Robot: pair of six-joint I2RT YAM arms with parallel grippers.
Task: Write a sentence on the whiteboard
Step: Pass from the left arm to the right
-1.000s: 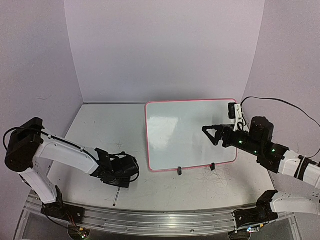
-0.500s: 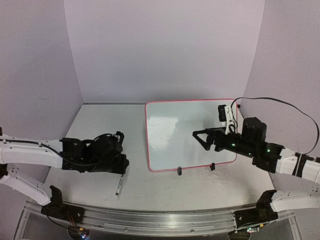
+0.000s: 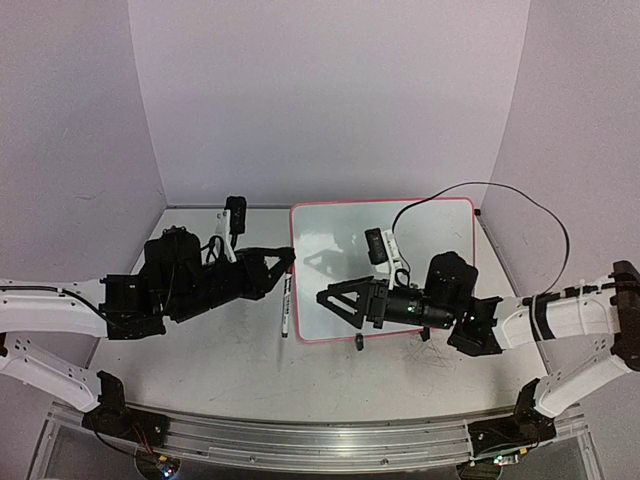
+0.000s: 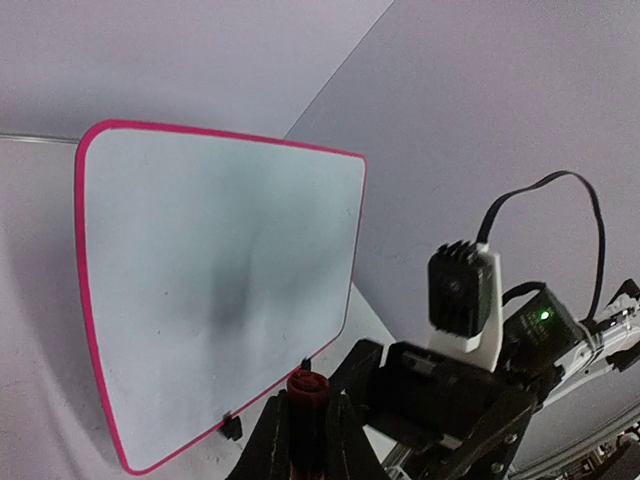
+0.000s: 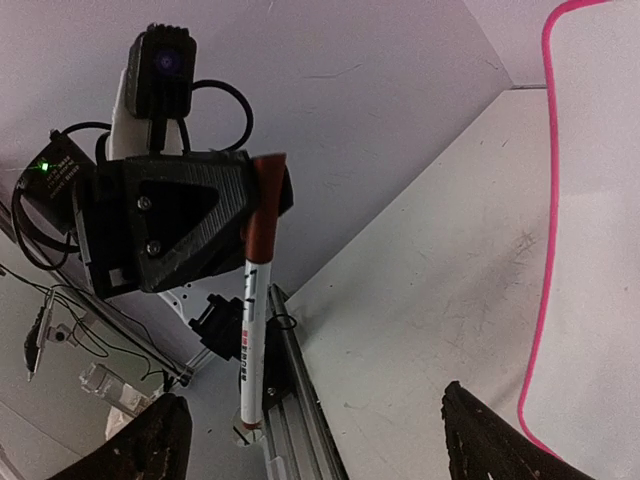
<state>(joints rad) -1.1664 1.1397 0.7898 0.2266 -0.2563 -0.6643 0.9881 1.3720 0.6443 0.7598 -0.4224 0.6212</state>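
Top external: left gripper (image 3: 286, 264), risen off the table within the last second, clamped on the red end of a marker (image 3: 285, 305); right gripper (image 3: 325, 297), fingers spread wide, swung across to face it; whiteboard (image 3: 340, 235) under the right fingers, blank, so uncapping likely comes next

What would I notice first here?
The left gripper holds a white marker by its red-capped end, beside the left edge of the whiteboard. The right gripper, open, reaches across the whiteboard toward the marker. The pink-framed whiteboard is blank.
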